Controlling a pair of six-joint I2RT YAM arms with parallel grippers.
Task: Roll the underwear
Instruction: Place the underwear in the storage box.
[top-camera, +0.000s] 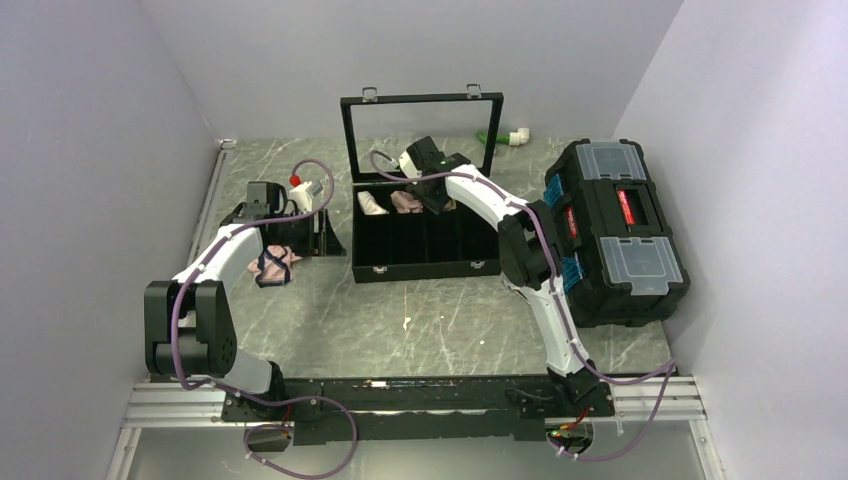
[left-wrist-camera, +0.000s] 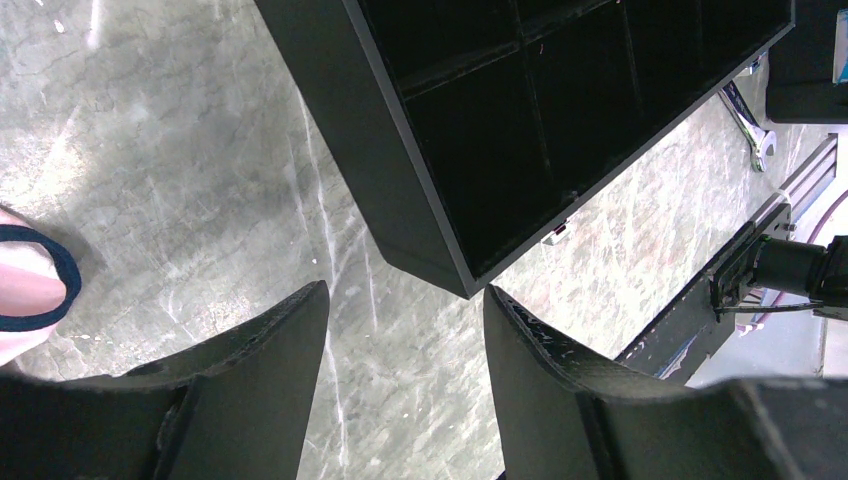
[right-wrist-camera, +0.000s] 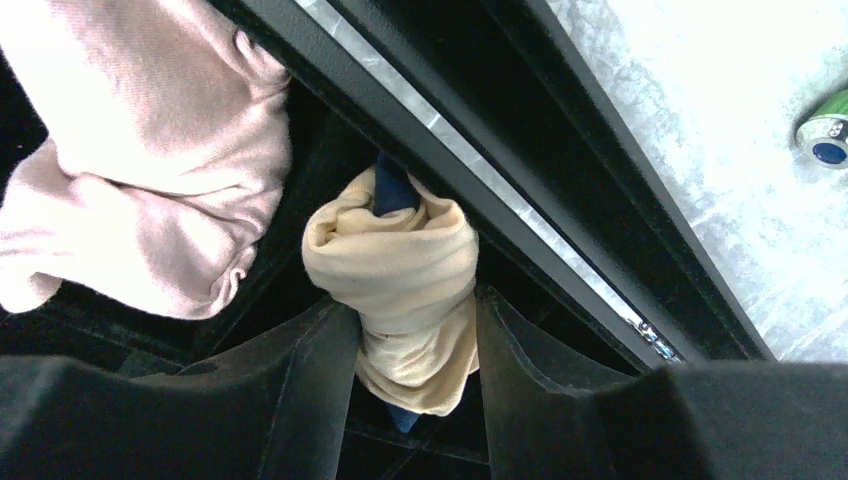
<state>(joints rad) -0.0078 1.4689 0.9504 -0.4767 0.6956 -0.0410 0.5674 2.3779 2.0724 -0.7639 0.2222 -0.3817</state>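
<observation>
Underwear (right-wrist-camera: 395, 250), soft and light, sat rolled between the fingers (right-wrist-camera: 310, 380) of my right hand (right-wrist-camera: 415, 305), in the box (right-wrist-camera: 560, 160); pinched or loose, I couldn't tell. I'd grip mid-roll. Left hand (left-wrist-camera: 405, 295) gaped empty.

You have a grey marbled table (top-camera: 420, 320) carrying a black divided case (top-camera: 425, 265) at the middle, a black toolbox (top-camera: 615, 235) right, and pink underwear (top-camera: 275, 265) left.
</observation>
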